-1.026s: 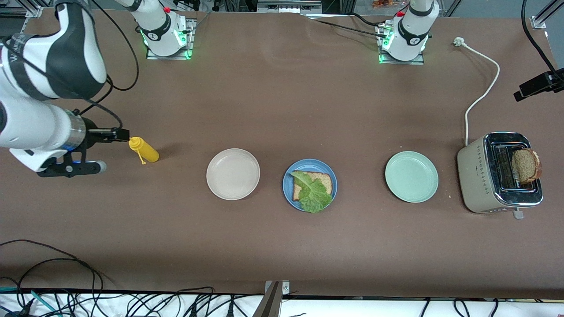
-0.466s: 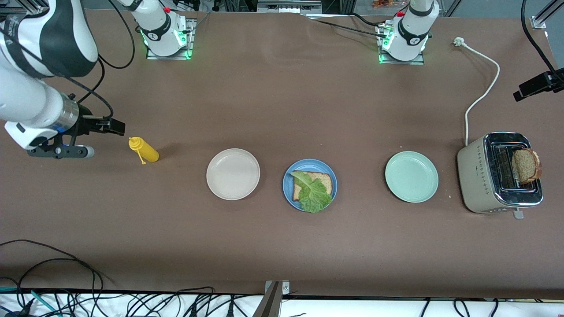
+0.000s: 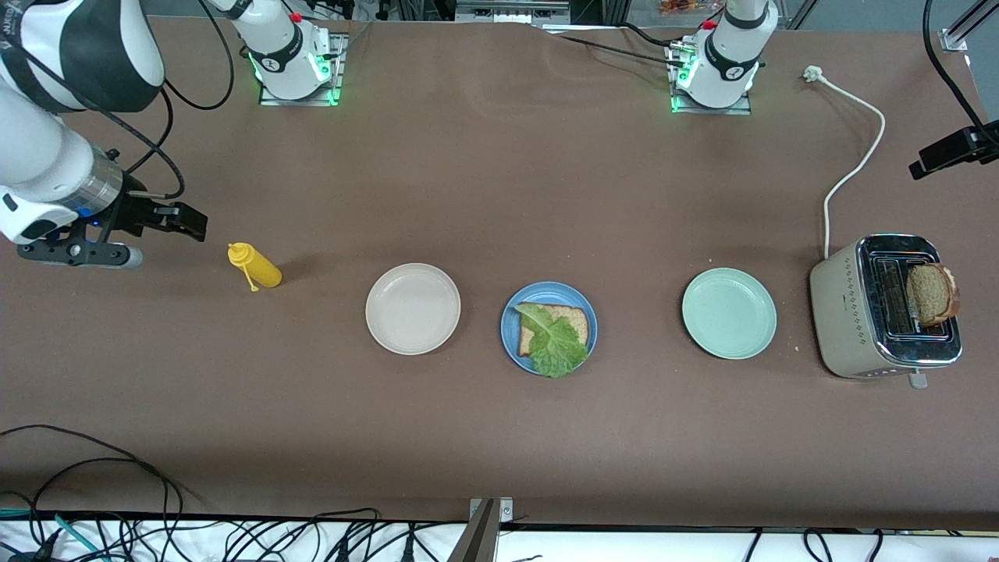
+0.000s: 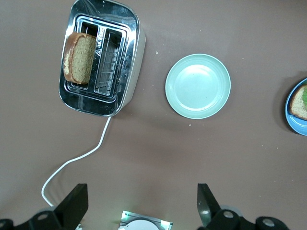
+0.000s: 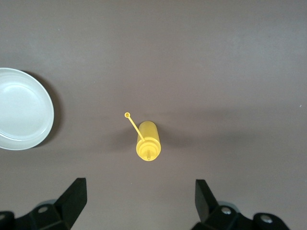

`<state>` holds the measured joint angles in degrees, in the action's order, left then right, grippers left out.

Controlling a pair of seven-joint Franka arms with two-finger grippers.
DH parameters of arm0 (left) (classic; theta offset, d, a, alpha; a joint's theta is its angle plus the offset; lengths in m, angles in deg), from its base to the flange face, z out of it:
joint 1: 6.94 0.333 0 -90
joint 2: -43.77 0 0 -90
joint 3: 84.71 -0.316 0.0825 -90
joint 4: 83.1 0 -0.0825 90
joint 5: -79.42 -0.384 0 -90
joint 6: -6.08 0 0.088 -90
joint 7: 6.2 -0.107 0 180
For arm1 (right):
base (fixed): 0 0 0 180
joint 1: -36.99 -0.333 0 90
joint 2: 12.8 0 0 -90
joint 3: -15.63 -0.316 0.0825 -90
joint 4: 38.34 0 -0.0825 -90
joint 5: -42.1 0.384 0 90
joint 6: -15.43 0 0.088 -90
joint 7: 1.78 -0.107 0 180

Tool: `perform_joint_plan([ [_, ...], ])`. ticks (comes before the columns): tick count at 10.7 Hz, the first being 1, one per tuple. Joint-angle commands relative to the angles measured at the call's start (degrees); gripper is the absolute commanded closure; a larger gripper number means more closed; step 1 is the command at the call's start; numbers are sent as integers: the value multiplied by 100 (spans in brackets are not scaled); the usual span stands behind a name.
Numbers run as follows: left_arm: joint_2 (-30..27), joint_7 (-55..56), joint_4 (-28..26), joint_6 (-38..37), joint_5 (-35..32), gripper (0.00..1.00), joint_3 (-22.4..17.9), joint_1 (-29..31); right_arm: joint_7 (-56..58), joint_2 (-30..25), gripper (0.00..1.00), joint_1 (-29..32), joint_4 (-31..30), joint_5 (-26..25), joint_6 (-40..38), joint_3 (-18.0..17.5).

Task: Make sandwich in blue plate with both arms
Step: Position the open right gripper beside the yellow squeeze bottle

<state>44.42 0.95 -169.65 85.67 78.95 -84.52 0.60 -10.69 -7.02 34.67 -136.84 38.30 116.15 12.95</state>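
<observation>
Blue plate (image 3: 509, 312) holds bread slice (image 3: 574, 318) under lettuce (image 3: 556, 345); both grippers spread, empty — right gripper (image 3: 186, 222) over bare table near mustard bottle (image 3: 254, 266), left gripper (image 4: 141, 206) high up; next, likely lifting toaster's (image 3: 851, 328) second slice (image 3: 930, 293).

I am watching the right end effector (image 3: 181, 221) pulling away from the yellow bottle (image 3: 255, 266), drifting toward the upper left of the frame. A second ago its open fingers were already clear of the bottle's cap; now they are still hanging clear of it, empty, over bare table (image 3: 484, 179).
</observation>
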Motion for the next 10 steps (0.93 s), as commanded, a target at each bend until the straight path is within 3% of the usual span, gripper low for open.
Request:
perform_joint_plan([
  [1,-20,-135,86,-119,-67,0,33,28,-49,-112,0,47,-3,178,88,-13],
  [6,-11,-135,86,-119,-67,0,33,28,29,212,0,56,16,116,194,-4],
  [10,-11,-135,86,-119,-67,0,33,28,4,169,0,21,24,134,-165,-66],
])
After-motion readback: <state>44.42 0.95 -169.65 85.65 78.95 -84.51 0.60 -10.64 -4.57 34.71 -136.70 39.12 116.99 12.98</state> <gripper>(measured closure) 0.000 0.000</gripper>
